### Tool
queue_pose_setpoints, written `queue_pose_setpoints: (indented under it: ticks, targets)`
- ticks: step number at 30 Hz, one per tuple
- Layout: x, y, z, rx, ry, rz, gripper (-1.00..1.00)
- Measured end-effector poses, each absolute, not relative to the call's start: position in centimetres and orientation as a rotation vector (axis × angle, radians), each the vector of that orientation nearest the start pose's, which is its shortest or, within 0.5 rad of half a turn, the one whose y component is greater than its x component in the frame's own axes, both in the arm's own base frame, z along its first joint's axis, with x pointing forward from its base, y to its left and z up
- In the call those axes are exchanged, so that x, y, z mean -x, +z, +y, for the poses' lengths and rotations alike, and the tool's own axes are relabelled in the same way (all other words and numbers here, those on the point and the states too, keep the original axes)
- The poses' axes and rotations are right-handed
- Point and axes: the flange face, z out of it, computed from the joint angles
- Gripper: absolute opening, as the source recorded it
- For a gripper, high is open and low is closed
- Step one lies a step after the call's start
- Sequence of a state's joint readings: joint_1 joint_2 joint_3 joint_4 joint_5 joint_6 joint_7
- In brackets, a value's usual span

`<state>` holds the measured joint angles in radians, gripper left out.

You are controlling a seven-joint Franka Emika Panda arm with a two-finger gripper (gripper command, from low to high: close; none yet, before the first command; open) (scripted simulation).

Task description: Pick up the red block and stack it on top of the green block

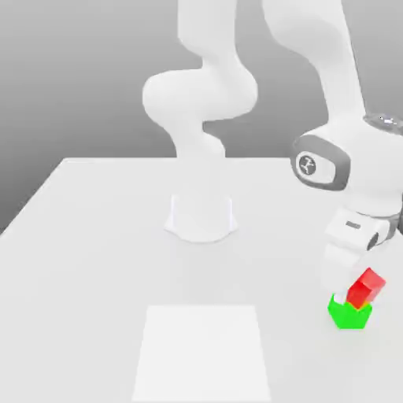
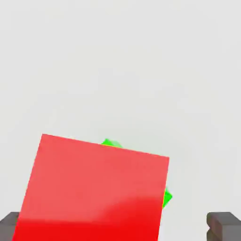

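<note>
The red block (image 1: 366,288) rests tilted on top of the green block (image 1: 347,315) near the exterior view's right edge of the table. My gripper (image 1: 349,277) hangs just above the pair. In the hand view the red block (image 2: 94,188) lies close under the camera and covers most of the green block (image 2: 110,142), of which just the corners peek out. My gripper (image 2: 117,228) is open: one dark fingertip (image 2: 223,226) stands clearly apart from the red block's side, and the other fingertip (image 2: 9,226) sits at the opposite side.
The arm's white base (image 1: 201,216) stands at the middle of the white table (image 1: 94,236). A paler square patch (image 1: 203,350) lies on the table in front of the base. The stacked blocks sit close to the table's right side in the exterior view.
</note>
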<state>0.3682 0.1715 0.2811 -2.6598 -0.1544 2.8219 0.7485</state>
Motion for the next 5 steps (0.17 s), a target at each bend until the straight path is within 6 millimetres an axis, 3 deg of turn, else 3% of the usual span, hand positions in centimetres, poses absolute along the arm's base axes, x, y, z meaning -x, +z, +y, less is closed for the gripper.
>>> queue_pose_setpoints:
  ticks: [5]
  targets:
    - [-32.6,23.2,26.4,3.142,-0.003,-0.072,1.0]
